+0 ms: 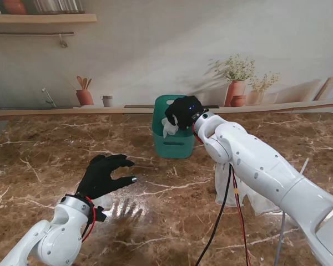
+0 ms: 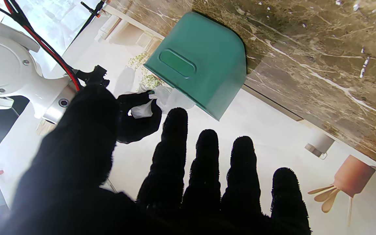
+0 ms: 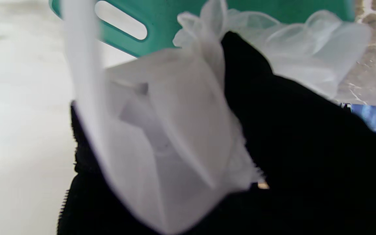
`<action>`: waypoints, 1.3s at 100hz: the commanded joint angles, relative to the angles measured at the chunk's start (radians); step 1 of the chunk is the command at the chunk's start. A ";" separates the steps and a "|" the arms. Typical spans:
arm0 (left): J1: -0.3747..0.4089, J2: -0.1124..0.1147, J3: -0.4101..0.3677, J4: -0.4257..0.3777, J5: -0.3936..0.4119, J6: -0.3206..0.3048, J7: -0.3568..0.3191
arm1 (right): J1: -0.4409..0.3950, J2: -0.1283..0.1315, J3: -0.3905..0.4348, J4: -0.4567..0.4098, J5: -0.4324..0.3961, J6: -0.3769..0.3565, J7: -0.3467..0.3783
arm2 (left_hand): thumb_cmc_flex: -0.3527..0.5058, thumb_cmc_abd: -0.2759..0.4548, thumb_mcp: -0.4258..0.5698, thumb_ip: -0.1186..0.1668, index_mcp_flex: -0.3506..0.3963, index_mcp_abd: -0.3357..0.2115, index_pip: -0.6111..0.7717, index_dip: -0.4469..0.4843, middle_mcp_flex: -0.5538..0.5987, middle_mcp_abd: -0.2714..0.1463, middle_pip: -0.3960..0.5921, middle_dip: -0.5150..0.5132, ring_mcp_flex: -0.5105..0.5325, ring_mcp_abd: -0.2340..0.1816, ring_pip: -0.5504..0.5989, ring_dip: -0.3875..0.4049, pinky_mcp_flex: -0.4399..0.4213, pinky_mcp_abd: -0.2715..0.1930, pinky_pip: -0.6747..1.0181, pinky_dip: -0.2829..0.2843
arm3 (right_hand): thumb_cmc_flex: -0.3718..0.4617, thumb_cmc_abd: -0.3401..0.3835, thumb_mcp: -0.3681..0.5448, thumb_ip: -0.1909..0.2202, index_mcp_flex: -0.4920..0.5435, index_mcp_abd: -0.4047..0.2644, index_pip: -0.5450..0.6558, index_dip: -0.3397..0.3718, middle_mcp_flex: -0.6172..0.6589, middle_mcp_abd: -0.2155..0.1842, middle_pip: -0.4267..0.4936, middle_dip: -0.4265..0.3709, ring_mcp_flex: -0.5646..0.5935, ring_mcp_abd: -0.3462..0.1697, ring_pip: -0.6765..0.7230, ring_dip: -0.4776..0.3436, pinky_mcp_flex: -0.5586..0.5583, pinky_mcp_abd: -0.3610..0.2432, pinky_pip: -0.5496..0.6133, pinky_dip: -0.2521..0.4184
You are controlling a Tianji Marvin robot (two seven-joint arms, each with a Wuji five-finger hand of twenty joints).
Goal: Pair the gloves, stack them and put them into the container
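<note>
A green container stands on the marble table, past its middle. My right hand, in a black cover, hangs over the container's open top, shut on white translucent gloves that dangle into it. The right wrist view is filled by those gloves, bunched in the black fingers with the container rim just beyond. My left hand hovers low over the table nearer to me on the left, fingers spread and holding nothing. The left wrist view shows the container and my right hand pinching the gloves.
More white translucent gloves lie on the table under my right forearm, with black and red cables trailing toward me. A low ledge runs along the table's far edge against the wall. Bare marble lies between the arms.
</note>
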 commanded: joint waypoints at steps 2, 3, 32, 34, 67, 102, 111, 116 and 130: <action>0.014 0.001 -0.006 -0.002 0.003 0.005 0.002 | 0.030 -0.017 -0.017 0.034 0.001 0.036 0.006 | 0.025 0.040 -0.034 0.025 -0.018 -0.017 -0.012 -0.007 0.010 -0.029 -0.025 -0.009 -0.027 -0.060 -0.031 -0.014 -0.016 -0.029 -0.040 0.011 | 0.020 0.028 0.063 0.061 0.010 0.003 0.027 -0.013 0.026 -0.012 0.001 -0.016 0.036 -0.001 0.003 0.015 0.023 -0.031 0.046 0.027; 0.015 0.001 -0.007 -0.002 0.003 0.005 0.001 | 0.034 -0.018 -0.021 0.037 0.002 0.040 0.006 | 0.025 0.041 -0.034 0.025 -0.019 -0.017 -0.013 -0.007 0.010 -0.029 -0.025 -0.009 -0.027 -0.060 -0.031 -0.014 -0.016 -0.029 -0.040 0.011 | 0.020 0.029 0.063 0.061 0.010 0.003 0.027 -0.014 0.027 -0.012 0.001 -0.016 0.036 -0.001 0.003 0.015 0.023 -0.031 0.045 0.027; 0.018 0.001 -0.016 -0.002 0.000 0.013 -0.002 | 0.117 -0.058 -0.115 0.137 0.050 0.106 -0.009 | 0.029 0.041 -0.036 0.026 -0.018 -0.013 -0.015 -0.009 0.009 -0.025 -0.026 -0.010 -0.029 -0.059 -0.032 -0.014 -0.016 -0.030 -0.047 0.014 | 0.017 0.035 0.064 0.062 0.007 0.008 0.032 -0.029 0.026 -0.010 -0.003 -0.025 0.036 0.000 -0.001 0.016 0.023 -0.035 0.045 0.033; 0.019 0.001 -0.016 -0.003 0.000 0.014 -0.003 | 0.121 -0.061 -0.119 0.141 0.053 0.110 -0.010 | 0.029 0.041 -0.036 0.026 -0.018 -0.013 -0.014 -0.009 0.010 -0.025 -0.026 -0.010 -0.029 -0.058 -0.032 -0.014 -0.016 -0.030 -0.048 0.014 | 0.017 0.035 0.064 0.062 0.006 0.008 0.032 -0.030 0.026 -0.010 -0.003 -0.025 0.036 0.000 -0.001 0.016 0.023 -0.036 0.046 0.033; 0.025 0.001 -0.019 -0.007 0.001 0.023 -0.005 | 0.155 -0.101 -0.159 0.192 0.111 0.127 -0.022 | 0.031 0.043 -0.040 0.026 -0.017 -0.015 -0.015 -0.009 0.009 -0.027 -0.027 -0.011 -0.031 -0.060 -0.033 -0.015 -0.017 -0.031 -0.057 0.016 | 0.016 0.052 0.067 0.066 -0.008 0.019 0.041 -0.049 0.014 -0.004 -0.020 -0.045 0.024 0.006 -0.033 -0.005 0.030 -0.059 0.029 0.034; 0.021 0.002 -0.023 0.001 0.000 0.015 -0.010 | 0.170 -0.141 -0.203 0.269 0.166 0.153 -0.041 | 0.034 0.043 -0.044 0.026 -0.012 -0.023 -0.010 -0.006 0.006 -0.031 -0.028 -0.011 -0.034 -0.064 -0.036 -0.017 -0.018 -0.035 -0.068 0.019 | 0.008 0.046 0.068 0.063 -0.016 0.031 0.043 -0.061 0.006 0.002 -0.034 -0.060 0.015 0.013 -0.061 -0.019 0.032 -0.068 0.005 0.027; 0.021 0.003 -0.023 0.000 -0.001 0.016 -0.014 | 0.180 -0.148 -0.218 0.273 0.178 0.184 -0.011 | 0.034 0.044 -0.046 0.026 -0.012 -0.024 -0.008 -0.005 0.002 -0.030 -0.029 -0.011 -0.037 -0.065 -0.037 -0.017 -0.019 -0.036 -0.072 0.019 | 0.002 0.031 0.066 0.058 -0.045 0.053 0.023 -0.080 -0.021 0.014 -0.050 -0.068 -0.014 0.023 -0.083 -0.026 0.006 -0.062 -0.017 0.022; 0.022 0.003 -0.024 0.000 -0.001 0.015 -0.015 | 0.183 -0.148 -0.224 0.267 0.185 0.204 0.021 | 0.033 0.045 -0.047 0.026 -0.012 -0.025 -0.008 -0.004 0.003 -0.033 -0.028 -0.011 -0.037 -0.066 -0.037 -0.017 -0.020 -0.036 -0.074 0.020 | -0.009 0.008 0.064 0.047 -0.079 0.074 -0.001 -0.110 -0.050 0.018 -0.075 -0.075 -0.042 0.029 -0.117 -0.029 -0.020 -0.057 -0.044 0.018; 0.024 0.003 -0.027 0.000 0.002 0.016 -0.014 | 0.183 -0.151 -0.222 0.262 0.203 0.221 0.047 | 0.042 0.037 -0.043 0.027 -0.008 -0.028 -0.004 -0.003 0.003 -0.032 -0.028 -0.011 -0.036 -0.066 -0.036 -0.017 -0.013 -0.038 -0.072 0.026 | -0.141 -0.014 0.078 0.082 -0.117 0.183 -0.296 -0.044 -0.189 0.038 -0.090 -0.241 -0.103 0.021 -0.268 -0.037 -0.075 -0.060 -0.113 0.038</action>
